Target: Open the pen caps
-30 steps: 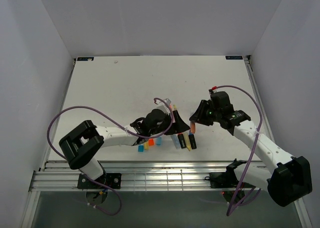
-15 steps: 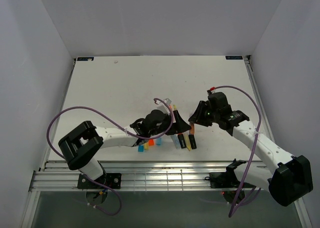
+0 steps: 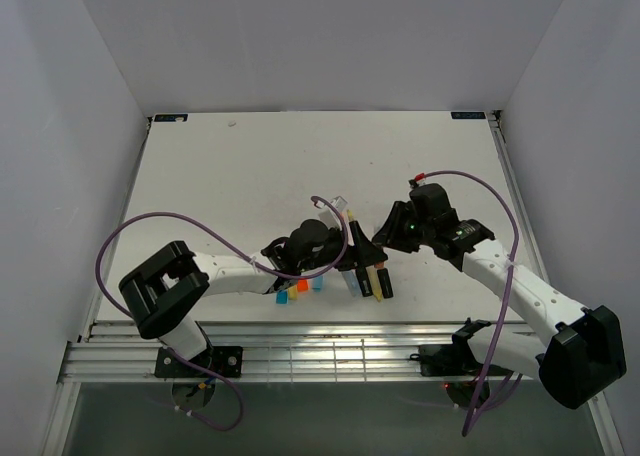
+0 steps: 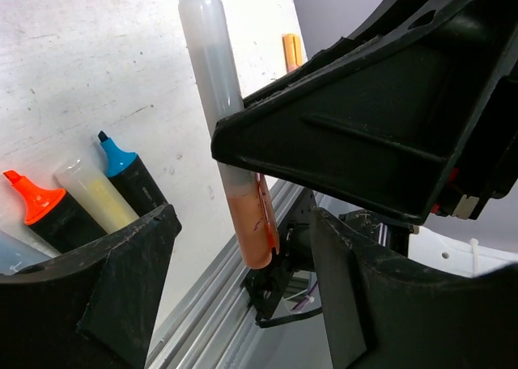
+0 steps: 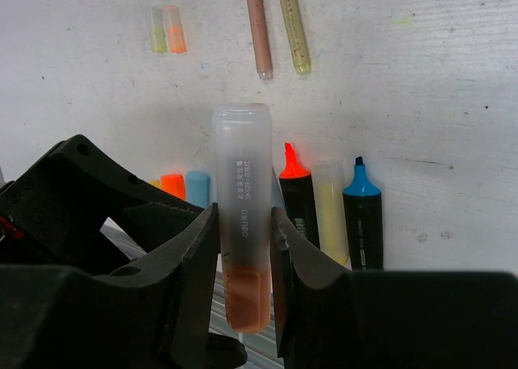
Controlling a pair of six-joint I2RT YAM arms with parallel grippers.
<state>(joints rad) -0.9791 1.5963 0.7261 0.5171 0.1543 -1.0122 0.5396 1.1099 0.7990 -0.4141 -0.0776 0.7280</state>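
My right gripper is shut on a frosted marker barrel, which stands upright with its orange pen cap hanging below the fingers. In the left wrist view that cap hangs between the wide-open jaws of my left gripper, with a gap on both sides. Seen from above, the left gripper and right gripper meet near the table's front middle. Loose caps lie on the table: orange, light blue, and two tiny pale ones.
Two uncapped black markers with orange and blue tips, and a frosted yellow one between them, lie side by side under the grippers. Two thin pens lie farther back. The slotted metal rail runs along the near edge.
My right gripper has carried the marker left, towards the left gripper, so the cap now hangs between the left jaws. The left jaws have narrowed a little.
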